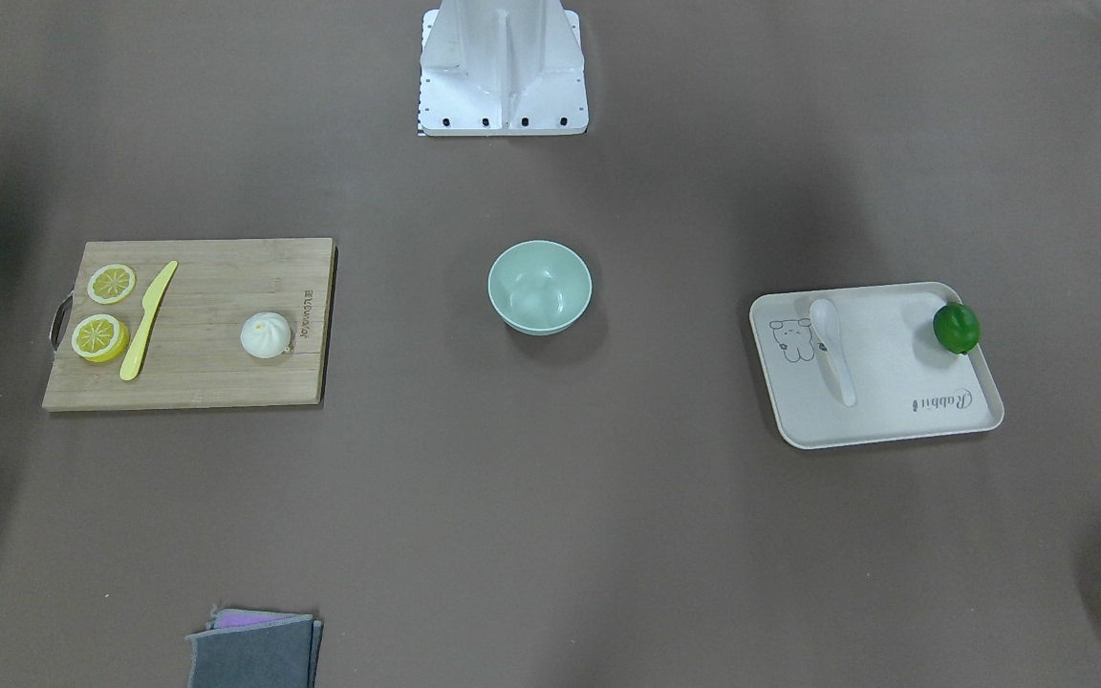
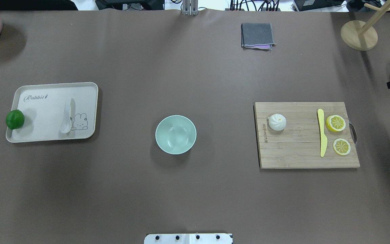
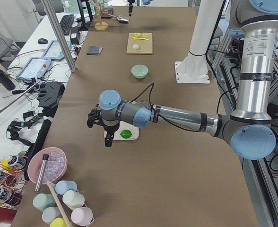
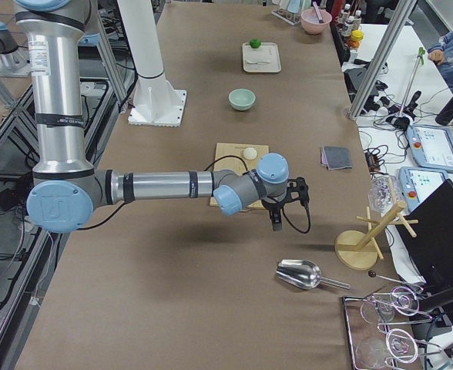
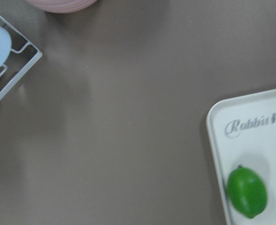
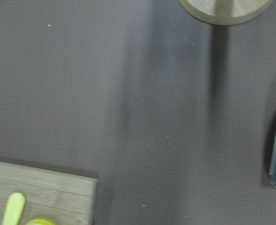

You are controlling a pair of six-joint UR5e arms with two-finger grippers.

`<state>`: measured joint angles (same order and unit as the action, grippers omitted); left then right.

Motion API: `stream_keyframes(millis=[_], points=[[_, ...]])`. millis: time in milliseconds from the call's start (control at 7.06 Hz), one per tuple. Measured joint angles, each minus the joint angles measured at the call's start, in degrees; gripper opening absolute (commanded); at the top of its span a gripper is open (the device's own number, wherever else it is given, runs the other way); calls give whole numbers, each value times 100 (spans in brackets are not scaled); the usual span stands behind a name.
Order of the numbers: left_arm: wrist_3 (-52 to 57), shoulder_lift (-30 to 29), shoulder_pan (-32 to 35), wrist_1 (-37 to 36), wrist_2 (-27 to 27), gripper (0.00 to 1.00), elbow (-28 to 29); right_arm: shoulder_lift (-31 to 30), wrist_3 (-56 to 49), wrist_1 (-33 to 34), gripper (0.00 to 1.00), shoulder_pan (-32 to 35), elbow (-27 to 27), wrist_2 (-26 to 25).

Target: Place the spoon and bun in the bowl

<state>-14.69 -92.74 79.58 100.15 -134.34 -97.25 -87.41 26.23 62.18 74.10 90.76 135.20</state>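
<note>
The brown table (image 2: 195, 196) is spanned by the two arms, each reached out low toward one end. The left gripper (image 3: 109, 138) is hung at one end and the right gripper (image 4: 276, 218) at the other. How far either is parted cannot be told, since the fingers are shown only small and from the side, but nothing is held in either. Just inward of the right gripper the wooden cutting board (image 2: 300, 159) is laid flat, its handled end turned toward that gripper. Just inward of the left gripper the cream tray (image 2: 42, 108) is set, and two things are carried in it. Between the two grippers, well apart from each, the mint-green bowl (image 2: 175, 135) is stood upright, and only its smooth inner surface is seen. The yellow knife (image 2: 322, 134) is laid across the board toward the right gripper's end. The spoon (image 2: 67, 117) is laid in the tray on the side far from the left gripper. The bun (image 2: 277, 122) is rested pleats up at the board's end farthest from the right gripper, toward the bowl. The green lime (image 2: 15, 119) is lodged against the tray's rim nearest the left gripper. Two lemon slices (image 2: 336, 123) are placed between the knife and the handle, nearest the right gripper.
</note>
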Motion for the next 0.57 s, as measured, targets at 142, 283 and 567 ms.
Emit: stream_keyframes(millis=[142, 283, 567], points=[[-567, -199, -397, 144, -13, 98, 20, 88, 691, -281, 100, -294, 91, -6], [-1299, -424, -805, 311, 24, 96, 57, 127, 1433, -561, 100, -573, 237, -20], [-2784, -948, -1626, 396, 469, 84, 213, 298, 2453, -752, 100, -1079, 478, -164]])
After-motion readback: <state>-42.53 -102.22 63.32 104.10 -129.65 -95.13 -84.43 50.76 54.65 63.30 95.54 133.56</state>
